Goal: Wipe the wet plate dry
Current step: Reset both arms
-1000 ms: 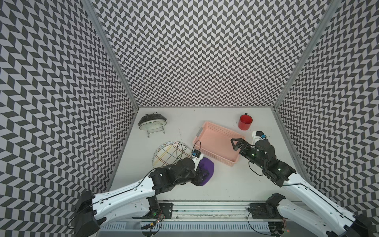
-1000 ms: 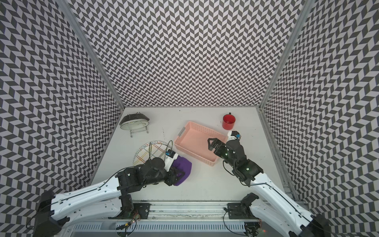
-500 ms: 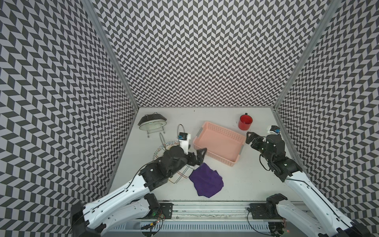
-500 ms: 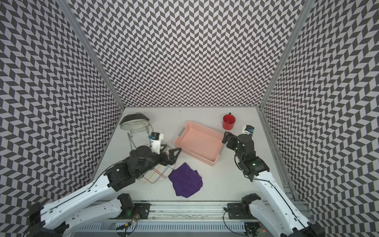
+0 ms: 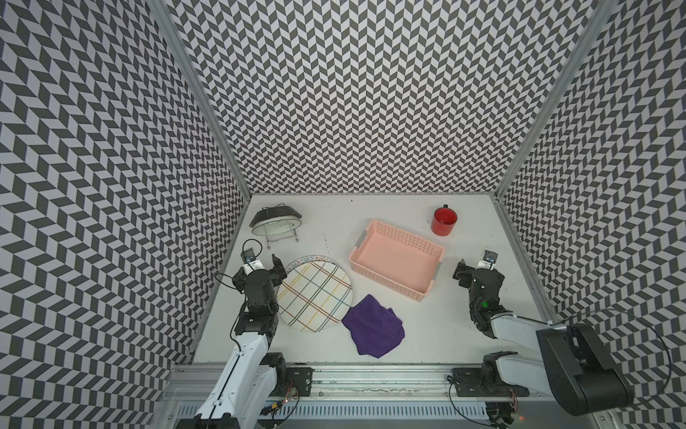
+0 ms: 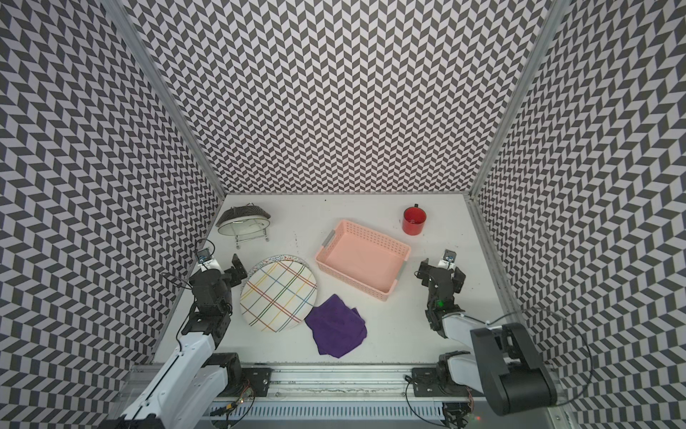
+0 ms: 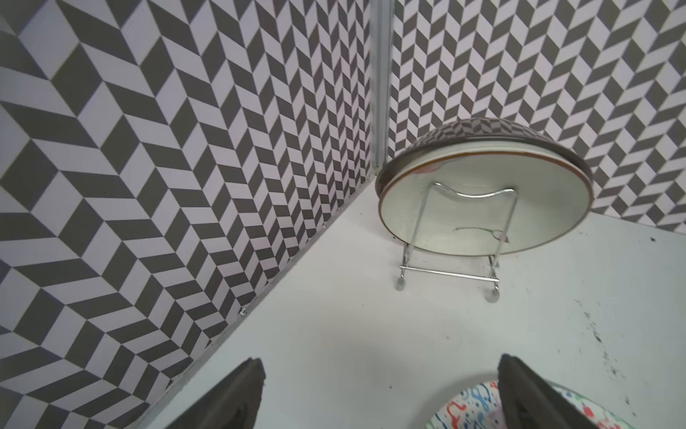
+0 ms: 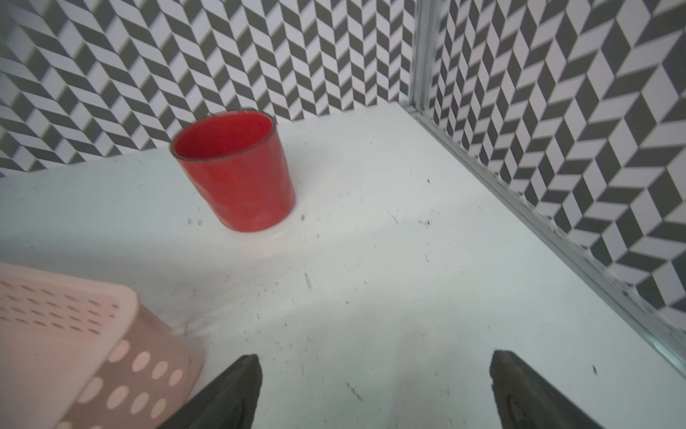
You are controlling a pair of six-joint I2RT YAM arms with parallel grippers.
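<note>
Plates come first: the plaid-striped plate (image 5: pixel 314 296) lies flat on the white table (image 5: pixel 438 327), stacked on a second plate with a speckled, coloured rim (image 5: pixel 308 258), of which only a crescent shows at the far edge in both top views. In the left wrist view that lower plate (image 7: pixel 471 405) is cut off by the frame and partly covered by a finger, so its pattern is hard to read. Whether the plaid plate is wet I cannot tell.

The purple cloth (image 5: pixel 373 325) lies crumpled on the table, touching the plaid plate's near edge on the basket side, with no gripper on it.

The pink basket (image 5: pixel 397 260), just beyond the plate and cloth, has nothing in it. The red cup (image 5: pixel 444 221) stands upright past the basket's far corner; its inside looks red and bare in the right wrist view (image 8: pixel 234 167). On a wire rack (image 7: pixel 449 267) near the far corner, away from the basket, lean a white plate (image 7: pixel 482 200) and a dark patterned dish (image 7: pixel 479 128) behind it, mostly hidden.

The left gripper (image 5: pixel 268 264) sits at the plaid plate's outer edge, jaws spread wide and holding nothing. The right gripper (image 5: pixel 471 268) hovers beside the basket's other side, also spread wide and empty.
</note>
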